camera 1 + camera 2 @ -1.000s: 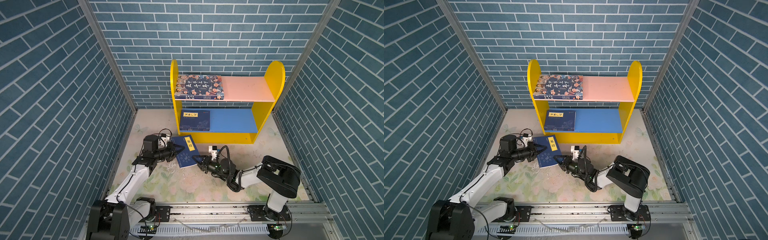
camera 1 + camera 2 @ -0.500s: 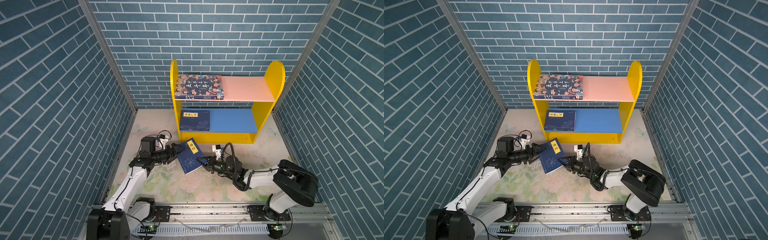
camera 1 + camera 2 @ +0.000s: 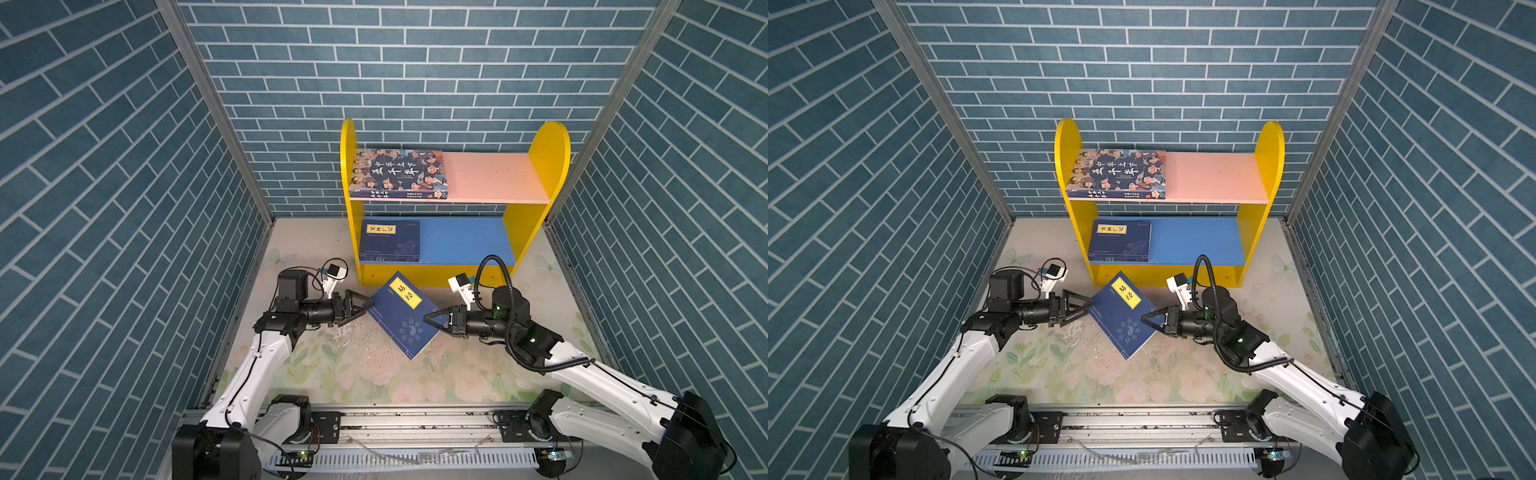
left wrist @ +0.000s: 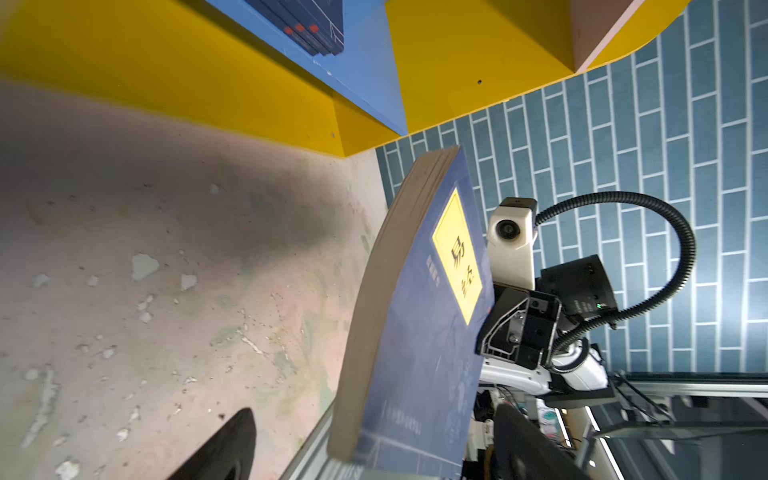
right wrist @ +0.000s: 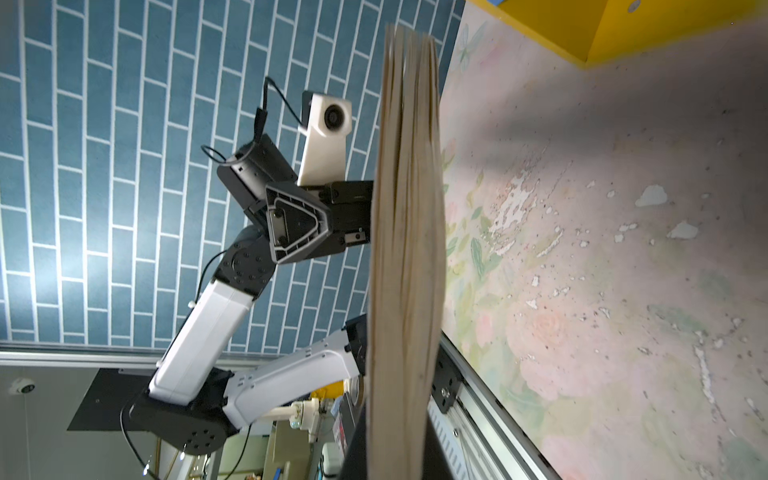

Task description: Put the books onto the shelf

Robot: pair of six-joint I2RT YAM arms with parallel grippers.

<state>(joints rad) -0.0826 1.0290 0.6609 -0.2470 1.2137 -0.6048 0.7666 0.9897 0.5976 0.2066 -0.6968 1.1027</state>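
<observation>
Arms reach toward each other: right hand (image 3: 433, 322) clamps the navy book (image 3: 401, 318), left hand (image 3: 362, 306) spread around its opposite edge.

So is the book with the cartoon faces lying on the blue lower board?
No, the cartoon-face book lies flat on the pink upper board, at its left end.

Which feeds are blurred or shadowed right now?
Right wrist view: the page edge of the navy book, close to the lens, is soft. Left wrist view: a dark shadow crosses the floral mat near the shelf. Both top views: sharp, evenly lit.
</observation>
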